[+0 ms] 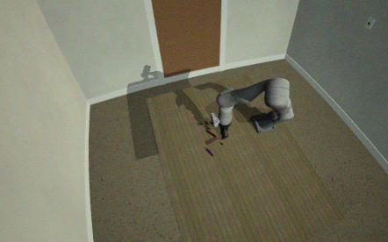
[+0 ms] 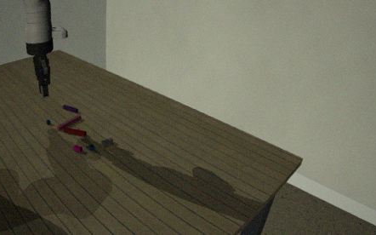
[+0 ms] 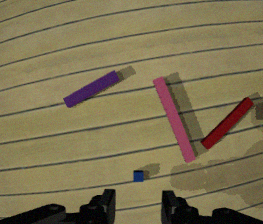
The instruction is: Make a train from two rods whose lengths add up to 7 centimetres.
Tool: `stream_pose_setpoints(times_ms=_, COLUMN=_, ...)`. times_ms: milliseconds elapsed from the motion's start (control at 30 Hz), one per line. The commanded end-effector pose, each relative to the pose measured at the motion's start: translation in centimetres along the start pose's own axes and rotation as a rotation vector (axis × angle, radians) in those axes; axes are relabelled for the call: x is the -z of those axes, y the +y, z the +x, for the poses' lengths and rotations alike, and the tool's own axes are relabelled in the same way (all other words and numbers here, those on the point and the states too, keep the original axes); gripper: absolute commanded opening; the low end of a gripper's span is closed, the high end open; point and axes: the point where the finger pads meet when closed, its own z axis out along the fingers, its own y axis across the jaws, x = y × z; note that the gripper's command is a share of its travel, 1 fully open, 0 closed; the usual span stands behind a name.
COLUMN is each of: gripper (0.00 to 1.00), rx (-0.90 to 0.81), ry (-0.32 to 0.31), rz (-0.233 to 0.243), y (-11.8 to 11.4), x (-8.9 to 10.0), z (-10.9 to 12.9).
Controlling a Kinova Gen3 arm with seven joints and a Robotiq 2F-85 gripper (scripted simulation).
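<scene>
My gripper [image 3: 138,203] is open and empty, hanging above the table; it also shows in the exterior view [image 2: 44,90] and the top view [image 1: 223,135]. A small blue rod [image 3: 139,176] lies on the table just ahead of the fingertips, free of them; it also shows in the exterior view [image 2: 48,123]. A purple rod [image 3: 91,88] lies beyond it to the left, apart from the blue rod. A pink rod [image 3: 174,119] lies to the right, and a red rod [image 3: 227,123] slants near the pink rod's near end.
Further along the table lie a short magenta rod [image 2: 77,148], a second blue rod [image 2: 92,147] and a grey rod [image 2: 107,141], in the arm's shadow. The table's edge is far to the right in the exterior view.
</scene>
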Motion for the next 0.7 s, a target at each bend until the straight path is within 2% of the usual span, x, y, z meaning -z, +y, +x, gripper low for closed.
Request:
stream_pose_setpoints(times_ms=0, gripper=1.00, rx=0.000, ry=0.002, rz=0.000, y=0.00, x=0.07, z=0.05)
stream_pose_setpoints(times_ms=667, gripper=1.00, rx=-0.013, ry=0.002, rz=0.000, y=-0.05, x=0.05, z=0.17)
